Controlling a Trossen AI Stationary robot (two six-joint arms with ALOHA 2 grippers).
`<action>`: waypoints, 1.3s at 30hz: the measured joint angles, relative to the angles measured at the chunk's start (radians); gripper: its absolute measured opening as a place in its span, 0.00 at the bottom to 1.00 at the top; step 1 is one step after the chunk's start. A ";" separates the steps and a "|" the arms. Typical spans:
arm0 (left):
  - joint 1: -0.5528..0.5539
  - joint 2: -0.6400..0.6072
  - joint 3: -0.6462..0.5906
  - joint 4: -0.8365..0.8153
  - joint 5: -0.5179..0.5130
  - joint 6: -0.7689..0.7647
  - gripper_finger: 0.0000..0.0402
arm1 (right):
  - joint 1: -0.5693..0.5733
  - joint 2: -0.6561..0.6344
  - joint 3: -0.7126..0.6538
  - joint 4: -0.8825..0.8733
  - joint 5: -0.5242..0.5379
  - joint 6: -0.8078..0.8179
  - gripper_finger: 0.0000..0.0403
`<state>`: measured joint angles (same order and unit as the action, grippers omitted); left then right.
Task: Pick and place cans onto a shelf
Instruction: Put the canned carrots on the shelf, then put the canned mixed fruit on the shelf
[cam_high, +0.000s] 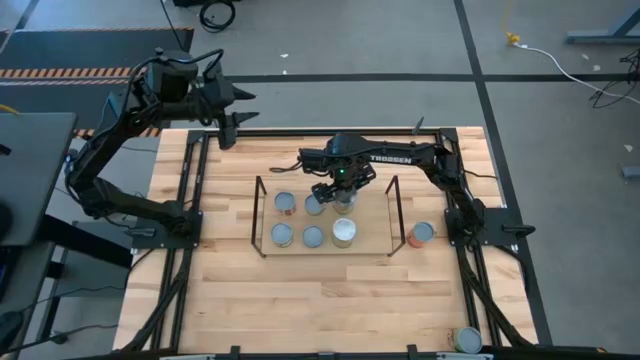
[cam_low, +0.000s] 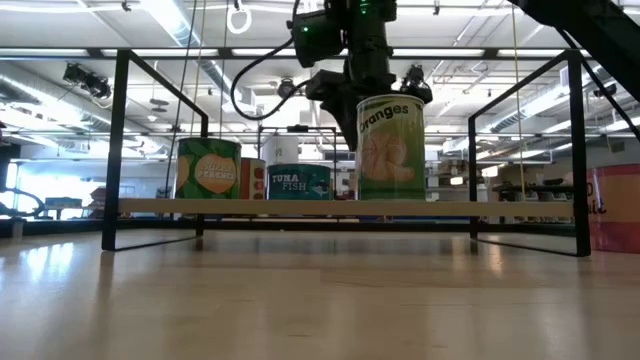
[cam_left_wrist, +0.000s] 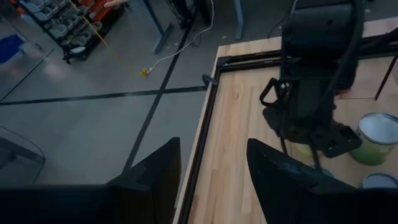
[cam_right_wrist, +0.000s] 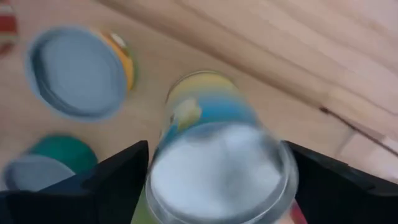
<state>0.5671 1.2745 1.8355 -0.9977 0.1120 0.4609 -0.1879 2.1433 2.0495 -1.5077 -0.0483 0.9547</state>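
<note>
I had the right gripper (cam_high: 343, 196) above the shelf (cam_high: 325, 182), in its back row, its fingers spread wide to either side of a tall can (cam_right_wrist: 217, 168) with a bright pale top; whether the fingers touched the can's sides I could not tell; that can (cam_low: 390, 147) had a blue and yellow label and stood upright on the shelf board directly below the gripper; two cans (cam_high: 285, 203) sat beside the gripper along the same back row, three more (cam_high: 343, 232) in the front row; one can (cam_high: 421, 233) stood off the shelf, by the right arm's base; the left gripper (cam_high: 236, 110) waited well apart at the far table edge, fingers parted, holding nothing.
</note>
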 joint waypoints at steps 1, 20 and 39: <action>0.000 -0.001 0.000 0.000 0.000 -0.005 0.47 | -0.001 0.000 0.000 0.016 -0.001 0.001 0.91; 0.000 -0.002 0.000 -0.044 0.059 -0.031 0.47 | -0.008 -0.007 0.035 0.031 -0.021 0.019 0.93; 0.000 0.001 0.000 -0.020 0.092 -0.089 0.47 | -0.073 -0.566 -0.291 -0.054 0.353 0.191 0.93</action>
<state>0.5672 1.2755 1.8355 -1.0176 0.2040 0.3722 -0.2609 1.5775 1.7589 -1.5619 0.3049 1.1455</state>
